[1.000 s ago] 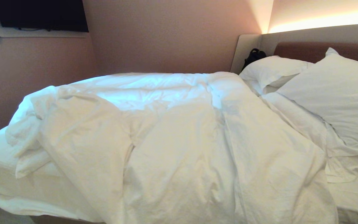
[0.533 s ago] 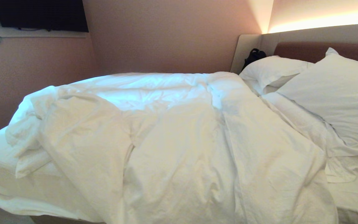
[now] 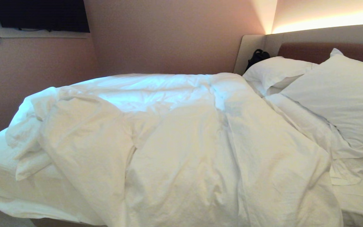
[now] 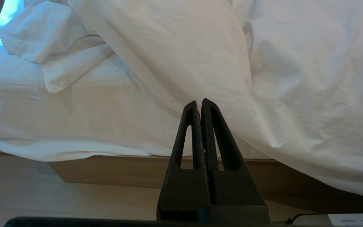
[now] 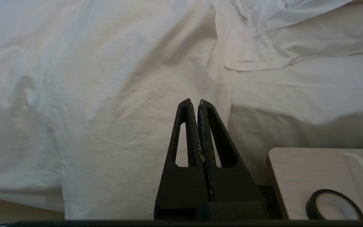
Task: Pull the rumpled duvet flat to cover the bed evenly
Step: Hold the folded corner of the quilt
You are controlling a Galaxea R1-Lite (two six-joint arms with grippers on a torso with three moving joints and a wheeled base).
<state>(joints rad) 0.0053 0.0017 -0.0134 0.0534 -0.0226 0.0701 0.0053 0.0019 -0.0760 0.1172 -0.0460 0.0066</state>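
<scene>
Head view shows the duvet point(image 3: 181, 148) lying rumpled across the bed point(image 3: 362, 195), bunched into folds at the left end and spilling over the near edge, with bare sheet showing at the right. Two pillows point(image 3: 342, 94) lean against the brown headboard point(image 3: 314, 50), a dark bag point(image 3: 257, 56) tucked beside them. Both arms sit low before the bed's near side: the left gripper point(image 4: 199, 104) and the right gripper point(image 5: 194, 103) have fingers pressed together, holding nothing. Beside the right one, a tape roll point(image 5: 334, 208) and comb point(image 5: 362, 183) lie on a small table point(image 5: 298, 176).
</scene>
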